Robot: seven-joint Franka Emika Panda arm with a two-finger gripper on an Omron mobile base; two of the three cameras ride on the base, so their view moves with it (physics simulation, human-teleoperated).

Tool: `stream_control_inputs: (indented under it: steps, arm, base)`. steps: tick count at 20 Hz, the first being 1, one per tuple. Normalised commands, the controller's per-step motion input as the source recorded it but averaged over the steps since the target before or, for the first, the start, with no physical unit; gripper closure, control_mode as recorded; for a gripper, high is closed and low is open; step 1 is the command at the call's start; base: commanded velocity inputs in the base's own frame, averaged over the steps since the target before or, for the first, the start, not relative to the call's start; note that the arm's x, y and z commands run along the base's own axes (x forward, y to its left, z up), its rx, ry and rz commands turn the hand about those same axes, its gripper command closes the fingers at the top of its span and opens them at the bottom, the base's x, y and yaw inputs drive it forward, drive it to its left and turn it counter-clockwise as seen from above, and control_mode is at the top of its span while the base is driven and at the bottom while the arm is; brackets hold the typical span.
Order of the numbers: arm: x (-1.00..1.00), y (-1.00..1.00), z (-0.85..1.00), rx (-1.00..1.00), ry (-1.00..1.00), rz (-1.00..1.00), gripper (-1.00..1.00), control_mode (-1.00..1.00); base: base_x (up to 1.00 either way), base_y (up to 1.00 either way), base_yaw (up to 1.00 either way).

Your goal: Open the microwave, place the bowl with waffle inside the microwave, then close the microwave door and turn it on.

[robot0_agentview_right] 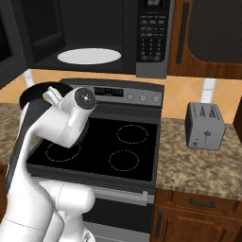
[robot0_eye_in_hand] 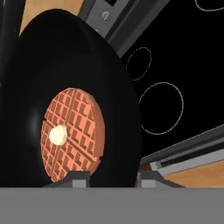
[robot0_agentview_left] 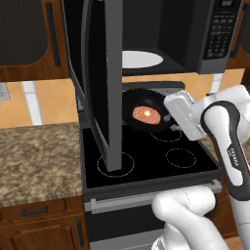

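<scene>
The microwave [robot0_agentview_left: 195, 29] stands open above the stove, with its white turntable [robot0_agentview_left: 139, 59] bare. The microwave door [robot0_agentview_left: 97, 83] is swung out to the left and hangs over the stove's left side. My gripper [robot0_agentview_left: 171, 124] is shut on the right rim of the black bowl [robot0_agentview_left: 141, 105] and holds it tilted in the air above the back burners, just below the microwave opening. The waffle [robot0_agentview_left: 146, 115] lies inside the bowl. In the hand view the bowl [robot0_eye_in_hand: 87, 65] and waffle [robot0_eye_in_hand: 72, 133] sit close up, the rim running between my fingertips [robot0_eye_in_hand: 76, 177].
A black glass stovetop [robot0_agentview_left: 151, 156] lies under the bowl, with its control panel [robot0_agentview_right: 123, 93] behind. Granite counter [robot0_agentview_left: 34, 156] runs to the left. A grey toaster [robot0_agentview_right: 204, 126] stands on the right counter. Dark wooden cabinets [robot0_agentview_right: 208, 33] flank the microwave.
</scene>
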Motion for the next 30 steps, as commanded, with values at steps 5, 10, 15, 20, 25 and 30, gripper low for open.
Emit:
stream_control_inputs:
  steps: [5,10,15,20,25,30]
  arm:
    - [0.03,-0.2,1.0,0.01,0.17,0.0,1.0,-1.0]
    - [0.04,-0.08,0.85,0.01,0.11,0.0,1.0,-1.0]
    - [0.03,0.0,0.0,0.0,0.0,0.0,1.0,-1.0]
    - [0.12,0.0,0.15,0.0,-0.16,0.0,1.0,-1.0]
    - [0.6,0.0,0.3,0.0,-0.09,-0.08,1.0,-1.0]
    - [0.83,0.0,0.0,0.0,-0.04,-0.21,1.0,-1.0]
  base:
    - [0.0,0.0,0.0]
    - [0.0,0.0,0.0]
    - [0.0,0.0,0.0]
    - [0.0,0.0,0.0]
    - [0.0,0.0,0.0]
    - [0.0,0.0,0.0]
